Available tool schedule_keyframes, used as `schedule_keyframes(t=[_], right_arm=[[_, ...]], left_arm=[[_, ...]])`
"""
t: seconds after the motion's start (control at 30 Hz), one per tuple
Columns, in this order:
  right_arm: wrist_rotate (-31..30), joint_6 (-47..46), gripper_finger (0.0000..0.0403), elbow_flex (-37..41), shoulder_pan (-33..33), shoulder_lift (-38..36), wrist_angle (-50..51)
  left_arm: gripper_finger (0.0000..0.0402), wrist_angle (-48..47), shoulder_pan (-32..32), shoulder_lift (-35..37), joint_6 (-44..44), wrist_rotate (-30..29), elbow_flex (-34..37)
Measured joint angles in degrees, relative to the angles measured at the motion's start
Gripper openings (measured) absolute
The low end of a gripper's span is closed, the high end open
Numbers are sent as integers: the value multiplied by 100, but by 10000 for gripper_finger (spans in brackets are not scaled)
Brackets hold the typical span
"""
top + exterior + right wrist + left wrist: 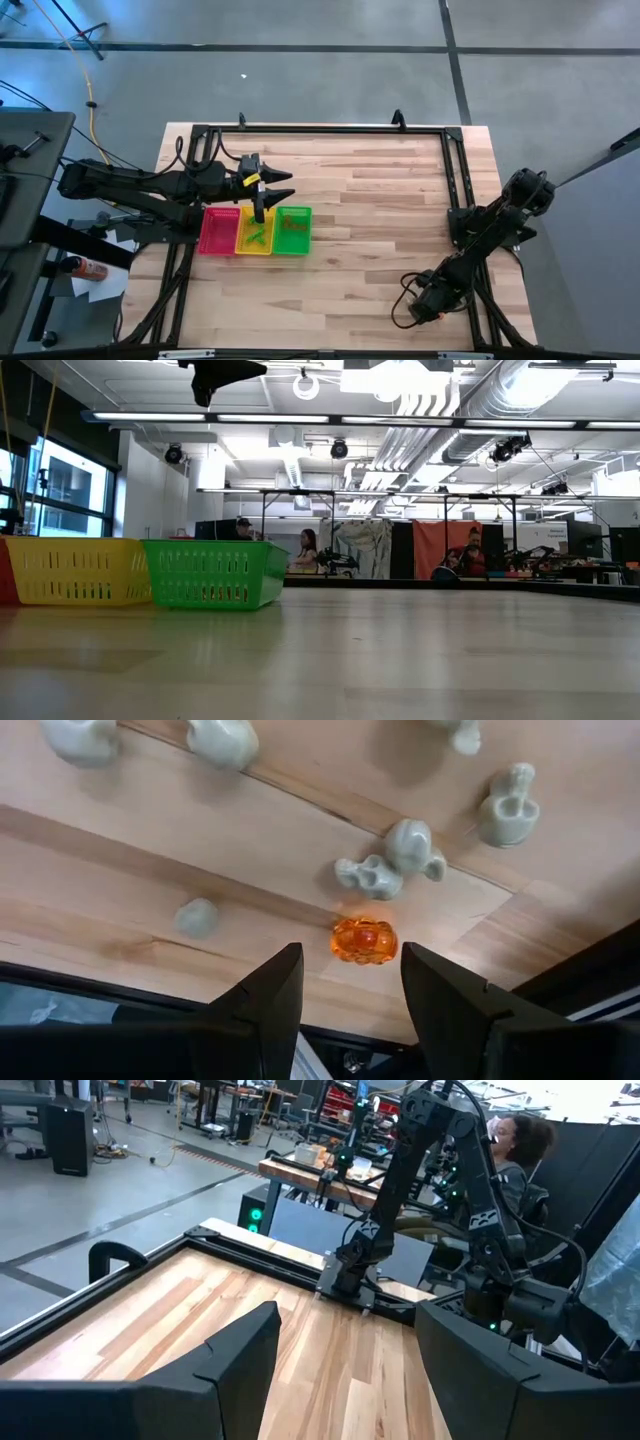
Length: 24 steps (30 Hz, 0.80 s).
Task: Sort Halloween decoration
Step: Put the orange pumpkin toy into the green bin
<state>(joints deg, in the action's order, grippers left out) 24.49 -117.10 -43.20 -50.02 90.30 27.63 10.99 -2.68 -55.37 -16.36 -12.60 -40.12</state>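
Right under my right gripper (345, 990), jaws spread with nothing between them, a tiny translucent orange pumpkin trinket (364, 940) lies on the pale wooden bench (150, 860) among small pale grey skull-like trinkets (392, 860), all down by the bench's near right corner. My left gripper (262, 212) points sideways, high up behind the green slotted plastic tray (254, 231), jaws released and empty, near the bench's left edge. The yellow tray sits between the red plastic tray (219, 231) and the green plastic tray (293, 230), and small green pieces (258, 238) lie in the yellow one.
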Motion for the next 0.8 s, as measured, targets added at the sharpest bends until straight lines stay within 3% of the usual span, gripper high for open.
schedule_keyframes(t=[0.8], right_arm=[[263,10,165,-8,43,492,-408]], left_arm=[[225,-212,2,0,2,0,-2]])
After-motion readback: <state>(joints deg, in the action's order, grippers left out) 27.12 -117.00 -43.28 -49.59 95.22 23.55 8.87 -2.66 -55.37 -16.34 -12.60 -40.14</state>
